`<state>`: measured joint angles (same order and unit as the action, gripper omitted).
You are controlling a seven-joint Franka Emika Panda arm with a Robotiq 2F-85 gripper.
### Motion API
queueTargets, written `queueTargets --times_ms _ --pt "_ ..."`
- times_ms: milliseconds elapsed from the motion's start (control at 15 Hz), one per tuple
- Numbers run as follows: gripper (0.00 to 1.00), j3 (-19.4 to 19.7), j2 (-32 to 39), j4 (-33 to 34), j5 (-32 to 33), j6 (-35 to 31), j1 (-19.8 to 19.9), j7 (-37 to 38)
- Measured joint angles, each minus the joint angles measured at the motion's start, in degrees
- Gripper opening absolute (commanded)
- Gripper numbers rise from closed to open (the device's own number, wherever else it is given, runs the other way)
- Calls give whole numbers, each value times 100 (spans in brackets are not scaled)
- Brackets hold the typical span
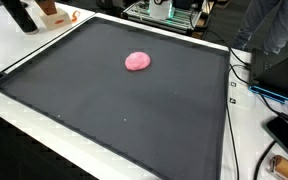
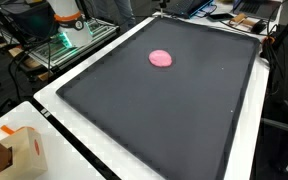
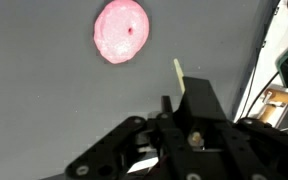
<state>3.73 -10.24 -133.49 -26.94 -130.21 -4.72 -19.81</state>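
A round, flattish pink lump lies alone on a large black mat, toward its far side in both exterior views. In the wrist view the pink lump is at the top, well ahead of my gripper, whose dark linkage fills the bottom. One black finger with a thin pale stick jutting out past it points toward the lump. The stick seems to sit between the fingers. The gripper itself does not show in either exterior view.
White table borders frame the mat. Cables and a dark device lie beside it. A cardboard box stands at a near corner. Equipment racks stand behind.
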Motion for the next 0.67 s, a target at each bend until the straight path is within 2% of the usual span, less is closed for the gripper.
queueTargets --times_ms 333,667 --pt "6 329 367 0 -1153 4 120 -1374" --pt "6 380 822 4 -1846 21 433 -2155"
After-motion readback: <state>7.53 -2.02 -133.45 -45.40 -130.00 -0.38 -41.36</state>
